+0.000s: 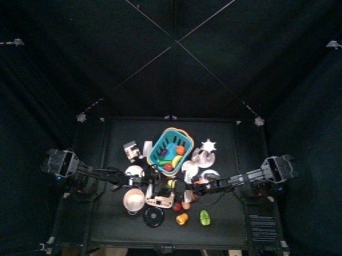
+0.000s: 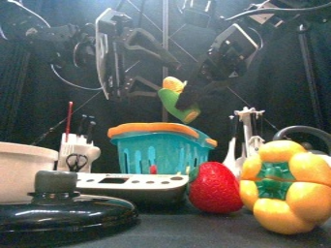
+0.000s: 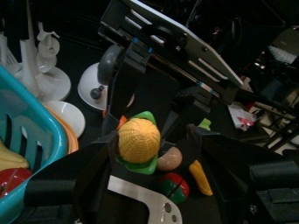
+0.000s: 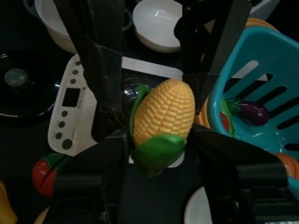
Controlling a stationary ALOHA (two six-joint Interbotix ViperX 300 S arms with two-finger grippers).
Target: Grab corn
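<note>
While my right gripper (image 4: 162,131) has its two jaws clamped on the corn (image 4: 160,122), the cob hangs in the air above the table, tilted, yellow kernels up and green husk end low in the front view. From the front I see the corn (image 2: 177,97) held clear above the teal basket (image 2: 161,147). My left gripper (image 3: 128,188) hovers close by with its jaws spread wide and nothing between them; its wrist view looks straight at the cob's tip. Beneath the corn in the right wrist view lie a white kitchen scale (image 4: 73,103) and the basket's rim. Up front on the table stand a yellow bell pepper (image 2: 287,186), a strawberry (image 2: 214,188) and a black pot lid (image 2: 58,208).
</note>
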